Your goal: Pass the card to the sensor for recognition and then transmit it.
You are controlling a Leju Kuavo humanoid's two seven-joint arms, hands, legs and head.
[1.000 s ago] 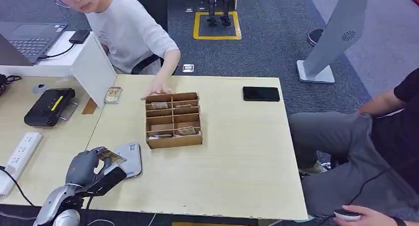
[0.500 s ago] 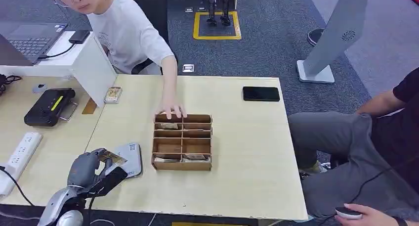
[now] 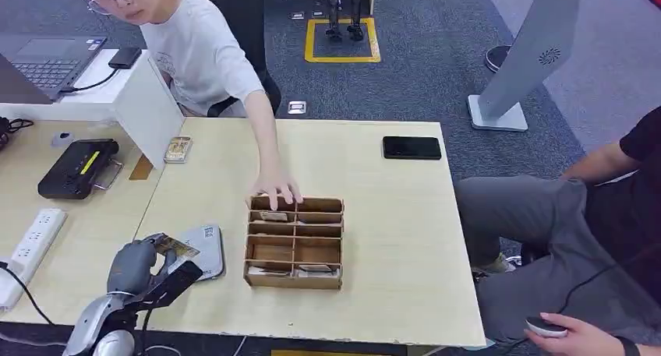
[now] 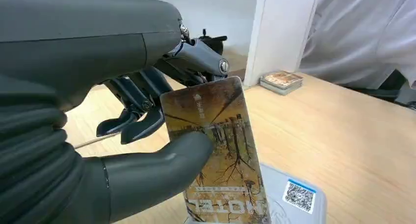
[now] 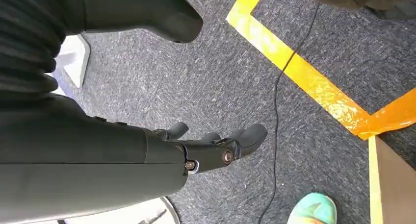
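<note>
Holding the card (image 4: 218,145) in the left hand (image 3: 144,266): thumb (image 4: 162,167) presses its printed face, dark fingers (image 4: 147,121) back it from behind, so it's pinched upright-ish with the "HOTEL" text end pointing down toward the sensor (image 3: 204,251). Sensor is the grey pad with a QR sticker on the table (image 3: 390,294), and everything below is placed relative to it.

- card: just above the sensor's near-left corner; can't tell if its lower edge touches the pad
- left hand: at the sensor's left side, arm coming in from the table's front edge
- wooden tray (image 3: 295,241): just to the right of the sensor, divided into compartments, a few cards lying in some of them
- person's hand (image 3: 274,191): resting on the tray's far rim, beyond and right of the sensor
- small card stack (image 3: 178,149): well beyond the sensor, by the white divider
- black phone (image 3: 411,147): far right of the sensor, at the table's back edge
- right hand (image 5: 211,148): hanging over grey carpet and yellow floor tape, fingers loosely apart and slightly curled, holding nothing
</note>
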